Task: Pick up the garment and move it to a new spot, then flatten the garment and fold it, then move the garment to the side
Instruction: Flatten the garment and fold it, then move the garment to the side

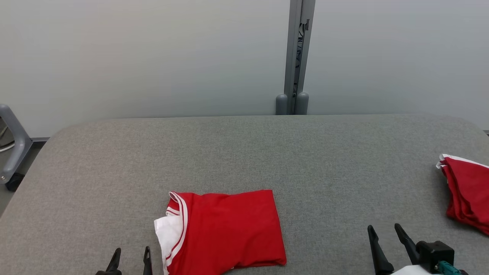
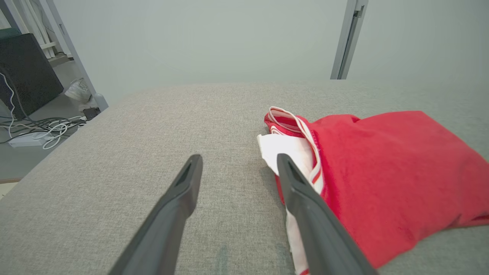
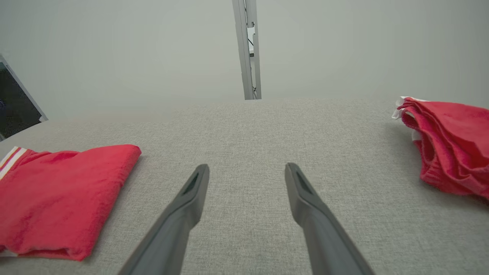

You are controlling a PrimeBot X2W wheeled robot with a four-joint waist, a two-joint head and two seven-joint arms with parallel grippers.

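I read both pairs of fingers apart, empty: left gripper (image 1: 131, 254) lower left, right gripper (image 1: 384, 233) lower right. Folded red shirt (image 1: 225, 229) lies lower centre on grey table (image 1: 244, 152), just beside the left gripper. Second red shirt (image 1: 468, 194) bunched at right edge.

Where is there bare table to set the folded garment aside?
Bare: the far half of the table up to the wall; the stretch between the folded garment and the bunched red garment; the left side. Crowded: the right edge, and beside the left gripper.
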